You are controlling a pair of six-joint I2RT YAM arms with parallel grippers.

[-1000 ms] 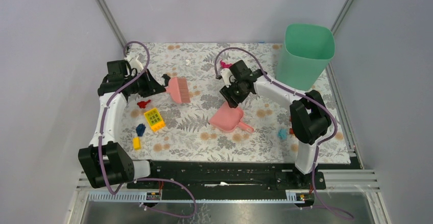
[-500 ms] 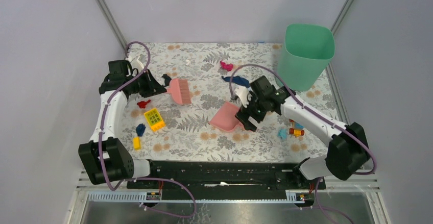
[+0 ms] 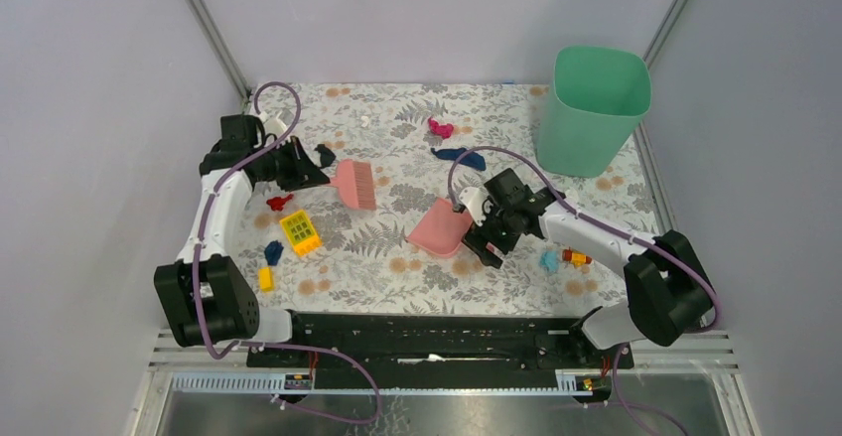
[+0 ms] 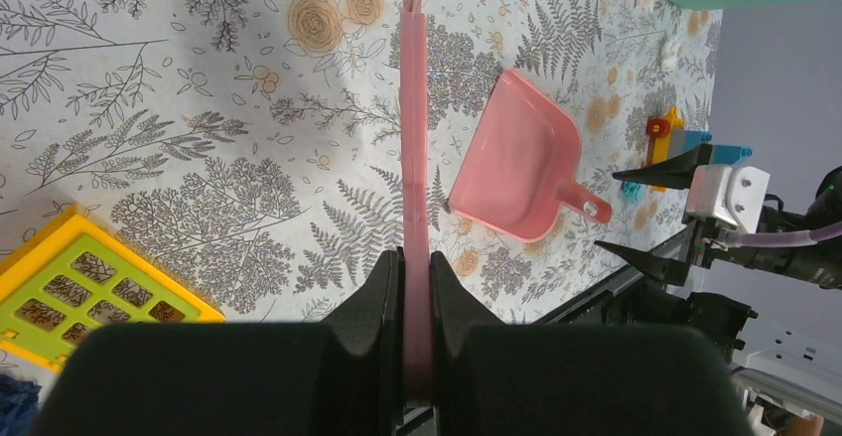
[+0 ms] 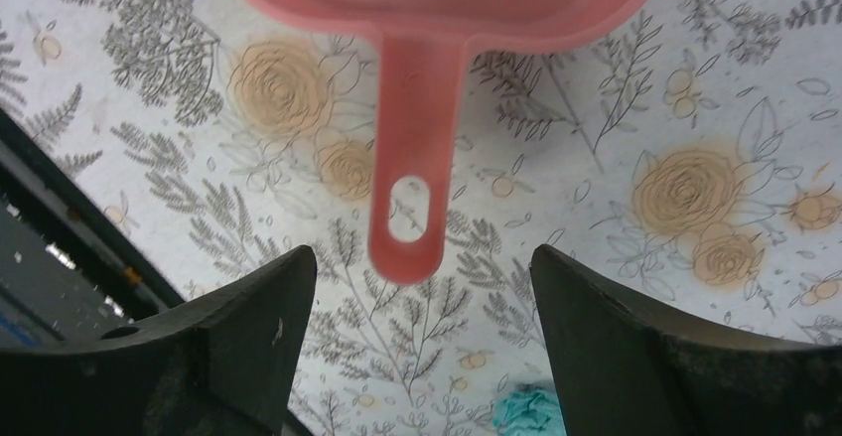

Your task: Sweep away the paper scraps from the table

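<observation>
The paper scraps lie spread over the table: a magenta wad and a dark blue one at the back, a red one and a dark blue one at the left, a cyan one at the right. My left gripper is shut on a pink brush, seen edge-on in the left wrist view. My right gripper is open, its jaws on either side of the end of the pink dustpan's handle, not touching it. The dustpan lies flat.
A green bin stands at the back right. A yellow-green lattice and a small yellow brick lie at the left. A multicoloured toy vehicle sits beside the cyan scrap. A black rail runs along the near edge.
My right arm moved a short way to the front and right and now sits at the dustpan's handle. My left gripper kept the brush nearly where it was.
</observation>
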